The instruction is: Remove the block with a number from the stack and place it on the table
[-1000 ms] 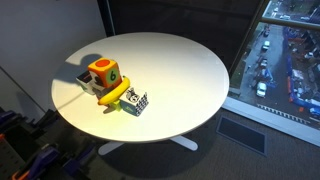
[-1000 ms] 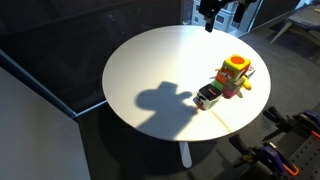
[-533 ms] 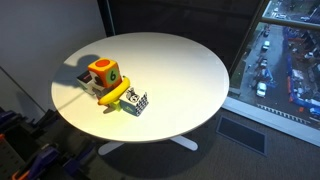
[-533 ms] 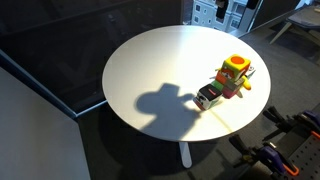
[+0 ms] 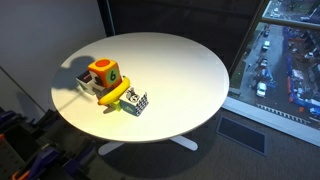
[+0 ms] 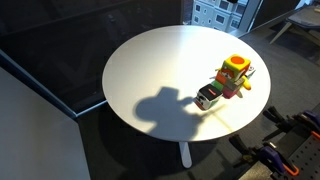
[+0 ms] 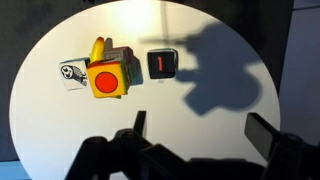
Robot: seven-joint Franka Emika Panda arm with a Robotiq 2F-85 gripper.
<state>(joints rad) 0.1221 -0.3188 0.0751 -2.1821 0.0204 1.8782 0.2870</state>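
One step at most seems to remain, and probably none.

In an exterior view the numbered block (image 5: 135, 102) sits on the table (image 5: 185, 70) at about 9 o'clock from the stack (image 5: 103, 76). The stack's orange cube (image 5: 101, 70) shows a green face, and nothing rests on top of it. A yellow piece (image 5: 112, 95) lies between the stack and a white patterned piece. No arm or gripper shows in this view.

In an exterior view the numbered block (image 6: 207, 96) is at about 8 o'clock from the orange cube (image 6: 232, 72). It is low on the tabletop with white, green and dark sides showing. Again no gripper is in sight.

In the wrist view the gripper (image 7: 200, 132) hangs high over the table. Its fingers (image 7: 138, 124) are spread wide with nothing between them. The numbered block (image 7: 162, 63) shows a dark top with a red 1. It lies at 3 o'clock from the orange cube (image 7: 108, 79), just beside it, with a thin strip of table between them. A white patterned piece (image 7: 70, 72) sits at 9 o'clock from the cube.

Judging by this layout, the block is off the stack and resting on the table, so both lifting and placing look finished.
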